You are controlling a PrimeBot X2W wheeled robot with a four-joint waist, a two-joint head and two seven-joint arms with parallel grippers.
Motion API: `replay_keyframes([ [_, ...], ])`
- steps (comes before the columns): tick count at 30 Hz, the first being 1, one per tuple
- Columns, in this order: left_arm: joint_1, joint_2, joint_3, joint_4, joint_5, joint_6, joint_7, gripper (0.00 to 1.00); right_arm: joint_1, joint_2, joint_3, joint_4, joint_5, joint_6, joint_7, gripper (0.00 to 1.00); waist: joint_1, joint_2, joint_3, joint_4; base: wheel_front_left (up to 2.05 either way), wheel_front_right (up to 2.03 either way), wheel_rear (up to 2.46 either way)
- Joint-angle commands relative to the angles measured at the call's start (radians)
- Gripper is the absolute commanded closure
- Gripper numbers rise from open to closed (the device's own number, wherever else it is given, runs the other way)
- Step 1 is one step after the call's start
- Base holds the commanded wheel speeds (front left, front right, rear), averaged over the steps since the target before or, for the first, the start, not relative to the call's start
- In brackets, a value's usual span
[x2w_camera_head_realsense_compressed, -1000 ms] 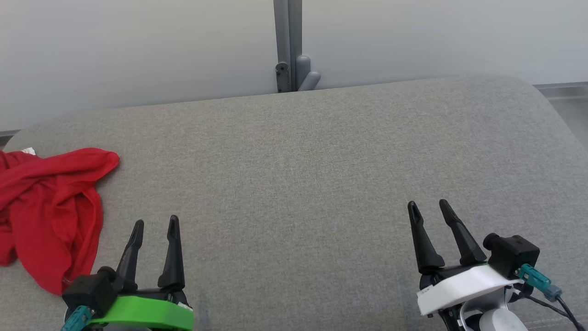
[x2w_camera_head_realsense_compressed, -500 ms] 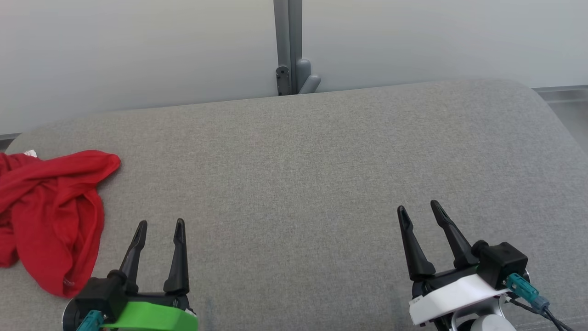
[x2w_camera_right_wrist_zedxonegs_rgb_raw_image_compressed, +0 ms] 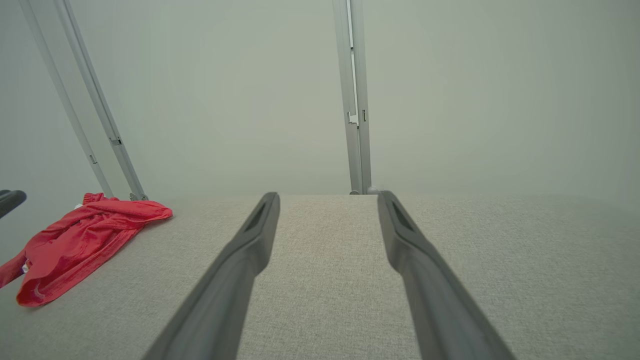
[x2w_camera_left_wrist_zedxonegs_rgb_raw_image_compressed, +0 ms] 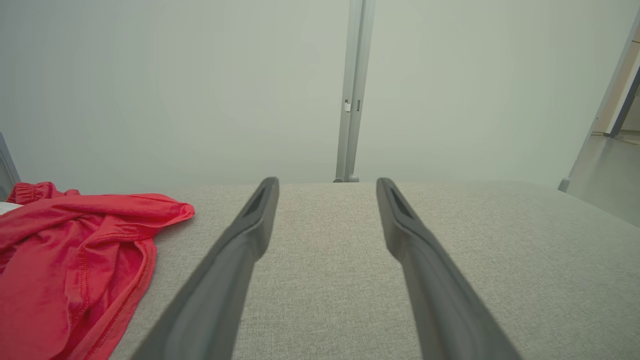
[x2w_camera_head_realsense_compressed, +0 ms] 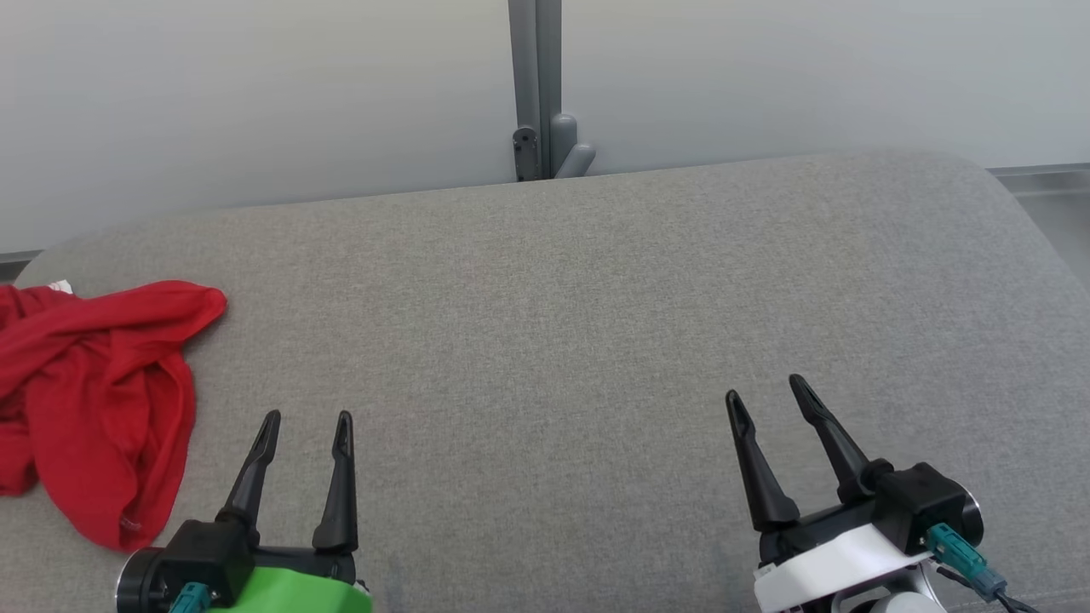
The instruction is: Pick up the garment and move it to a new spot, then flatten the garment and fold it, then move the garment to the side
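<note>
Red garment left of spread, empty left gripper, well apart from spread right gripper

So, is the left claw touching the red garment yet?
Apart. The head view shows bare grey cushion between the left claw and the red garment.

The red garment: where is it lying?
In the head view, the red garment lies crumpled on the grey cushion at far left, just left of the left gripper.

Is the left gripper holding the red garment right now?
No, the left gripper stands open over bare grey cushion, and the crumpled red garment lies apart to its left.
</note>
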State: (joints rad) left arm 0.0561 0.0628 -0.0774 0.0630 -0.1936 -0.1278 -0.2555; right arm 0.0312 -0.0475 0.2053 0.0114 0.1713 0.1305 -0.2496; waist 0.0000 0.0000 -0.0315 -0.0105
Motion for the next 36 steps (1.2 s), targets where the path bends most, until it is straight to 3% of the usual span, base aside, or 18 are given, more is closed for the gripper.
replay_keyframes([
  [1, 0.014, 0.002, 0.0, -0.004, 0.017, -0.005, -0.005, 0.0, 0.011, -0.005, -0.01, -0.009, -0.019, 0.0, -0.011, 0.0, 0.0, 0.0, 0.0, 0.001, 0.0, 0.0, 0.0],
  [36, 0.001, 0.012, 0.018, 0.067, -0.006, -0.004, -0.009, 0.0, 0.028, -0.005, -0.043, 0.006, -0.003, 0.0, -0.018, 0.0, 0.0, 0.0, 0.008, 0.003, 0.0, 0.0, 0.0],
])
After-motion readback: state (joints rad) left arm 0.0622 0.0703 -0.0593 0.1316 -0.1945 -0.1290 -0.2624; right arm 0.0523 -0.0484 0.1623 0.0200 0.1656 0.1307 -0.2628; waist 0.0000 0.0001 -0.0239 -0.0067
